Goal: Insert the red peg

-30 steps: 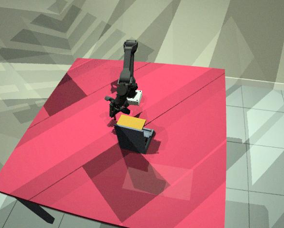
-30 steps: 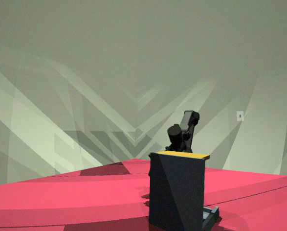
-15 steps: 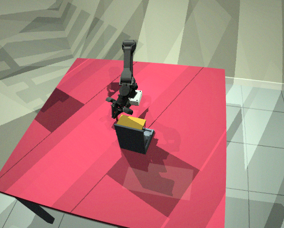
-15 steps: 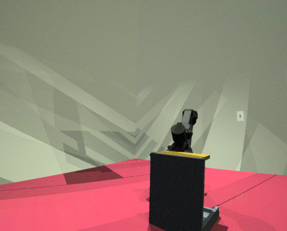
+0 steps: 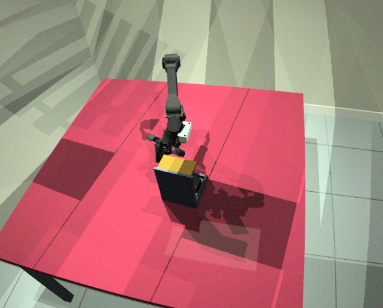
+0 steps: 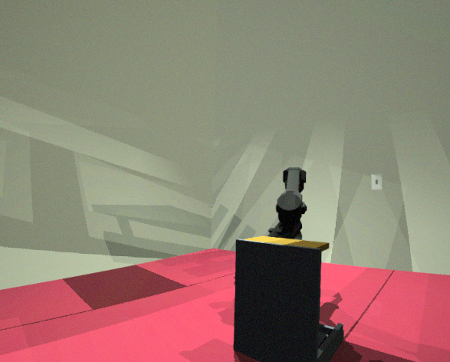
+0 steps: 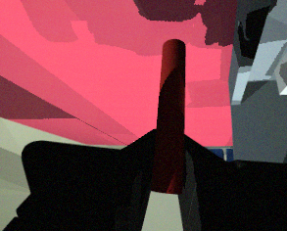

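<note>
The red peg is held between the fingers of my gripper, which is shut on it. One end of the peg reaches well out past the fingertips. Its tilt against the table is hard to tell. The dark grey box turns its back wall to the top and exterior views. Its yellow roof juts out from the top of that wall. My gripper is on the open side, close to the roof's front left in the top view. The block's hole is not clearly visible; the exterior view hides the fingers.
The box's low side wall shows at its right. A white part with dark holes shows beside the arm in the top view. Grey box parts fill the right side of the wrist view. Dark shadows cross the red table.
</note>
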### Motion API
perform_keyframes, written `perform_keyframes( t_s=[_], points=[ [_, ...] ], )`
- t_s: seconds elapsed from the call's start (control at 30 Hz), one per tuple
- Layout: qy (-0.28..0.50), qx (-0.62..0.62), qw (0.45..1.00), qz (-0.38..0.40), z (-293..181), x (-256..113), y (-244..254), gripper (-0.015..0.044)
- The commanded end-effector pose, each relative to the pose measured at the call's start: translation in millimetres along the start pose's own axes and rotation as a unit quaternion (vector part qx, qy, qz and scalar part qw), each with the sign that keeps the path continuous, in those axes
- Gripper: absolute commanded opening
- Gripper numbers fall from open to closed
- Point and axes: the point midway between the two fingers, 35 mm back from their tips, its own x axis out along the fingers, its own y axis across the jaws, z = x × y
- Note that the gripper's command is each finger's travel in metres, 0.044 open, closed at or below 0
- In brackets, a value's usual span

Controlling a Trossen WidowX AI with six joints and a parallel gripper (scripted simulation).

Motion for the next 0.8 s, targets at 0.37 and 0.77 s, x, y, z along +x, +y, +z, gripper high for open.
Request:
perform_keyframes(
  t_s=[0.37, 0.77],
  points=[
    [-0.001, -0.020, 0.999, -0.024, 0.7, -0.9, -34.6, 0.0000],
    [-0.001, -0.037, 0.998, -0.046, 4.6, -4.3, -63.3, 0.0000]
  ],
)
